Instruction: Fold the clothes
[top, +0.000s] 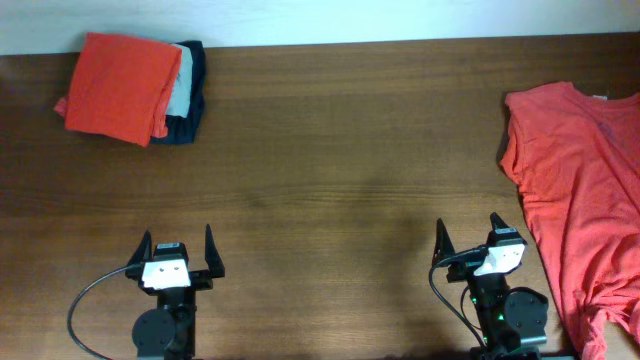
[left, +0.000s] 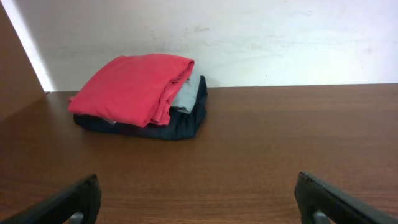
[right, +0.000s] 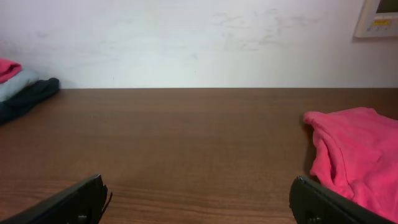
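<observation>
The clothes, a large coral-red T-shirt (top: 580, 190), lie spread and rumpled along the table's right edge, running off the frame; the right wrist view catches their edge (right: 354, 155) at the right. No lettering shows. My right gripper (top: 467, 237) stands open near the front edge, just left of the shirt, nothing between its fingers (right: 196, 193). Far to the left, my left gripper (top: 177, 243) is open too, with only bare wood between its fingertips (left: 198, 190).
A stack of folded garments sits at the back left: a plain orange one (top: 120, 85) on top of grey (top: 180, 90) and navy (top: 192, 115) ones, also ahead in the left wrist view (left: 134, 87). A white wall (right: 199, 37) backs the brown table (top: 340, 170).
</observation>
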